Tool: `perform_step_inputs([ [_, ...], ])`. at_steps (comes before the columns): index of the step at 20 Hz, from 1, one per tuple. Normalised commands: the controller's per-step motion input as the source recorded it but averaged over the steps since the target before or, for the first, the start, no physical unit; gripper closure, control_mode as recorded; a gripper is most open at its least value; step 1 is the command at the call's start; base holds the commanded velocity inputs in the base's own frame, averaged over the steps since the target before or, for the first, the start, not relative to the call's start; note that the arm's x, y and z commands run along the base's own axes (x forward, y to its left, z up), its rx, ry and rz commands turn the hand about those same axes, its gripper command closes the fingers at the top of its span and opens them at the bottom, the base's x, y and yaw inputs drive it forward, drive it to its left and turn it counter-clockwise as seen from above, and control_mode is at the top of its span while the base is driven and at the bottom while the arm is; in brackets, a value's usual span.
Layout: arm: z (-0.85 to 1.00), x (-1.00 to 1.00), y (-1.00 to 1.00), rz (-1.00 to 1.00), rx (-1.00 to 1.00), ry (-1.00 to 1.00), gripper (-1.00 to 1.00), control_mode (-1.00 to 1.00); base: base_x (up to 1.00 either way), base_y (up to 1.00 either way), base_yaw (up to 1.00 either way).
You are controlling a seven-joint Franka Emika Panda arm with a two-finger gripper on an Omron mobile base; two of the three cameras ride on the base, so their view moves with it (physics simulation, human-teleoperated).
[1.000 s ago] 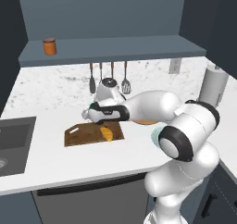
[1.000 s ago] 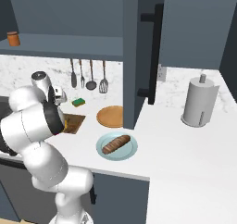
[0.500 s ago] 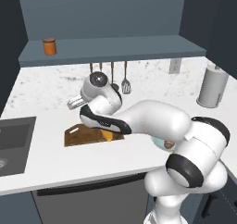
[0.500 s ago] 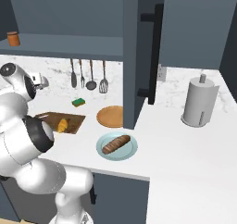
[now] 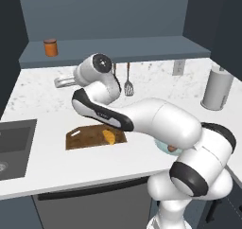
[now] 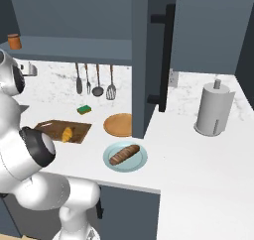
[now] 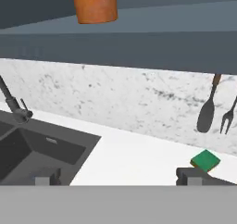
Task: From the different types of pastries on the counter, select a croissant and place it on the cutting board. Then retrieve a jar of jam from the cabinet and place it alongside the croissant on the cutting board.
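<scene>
You see the croissant (image 5: pixel 109 137) lying on the cutting board (image 5: pixel 80 138) on the desk (image 5: pixel 56 169). The jar (image 5: pixel 50 47) stands on the cabinet shelf (image 5: pixel 123 49). The hand (image 5: pixel 60 82) hangs below it, fingers spread, holding nothing.

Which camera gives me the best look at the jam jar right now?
Left base view: the jar of jam stands whole on the cabinet ledge. Hand view shows it larger but cropped at the top; right base view shows it small at the frame's edge.
</scene>
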Motion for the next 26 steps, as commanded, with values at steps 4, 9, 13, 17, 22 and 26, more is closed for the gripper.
perform_step_inputs([
  [4, 1.00, -0.10, 0.20, -0.02, 0.10, -0.08, -1.00, -1.00, 0.00, 0.00, 0.00],
  [9, 1.00, -0.09, 0.23, -0.11, 0.00, -0.17, -1.00, -1.00, 0.00, 0.00, 0.00],
  [13, 0.82, 0.28, 0.08, 0.00, 0.07, -0.22, -1.00, -1.00, 0.00, 0.00, 0.00],
  [17, 0.24, 0.73, 0.00, 0.06, 0.24, -0.04, -1.00, -1.00, 0.00, 0.00, 0.00],
  [22, 0.00, 0.12, 0.01, 0.02, 0.03, 0.01, -1.00, -1.00, 0.00, 0.00, 0.00],
  [26, -0.17, 0.02, 0.06, 0.10, -0.03, 0.16, -1.00, -1.00, 0.00, 0.00, 0.00],
])
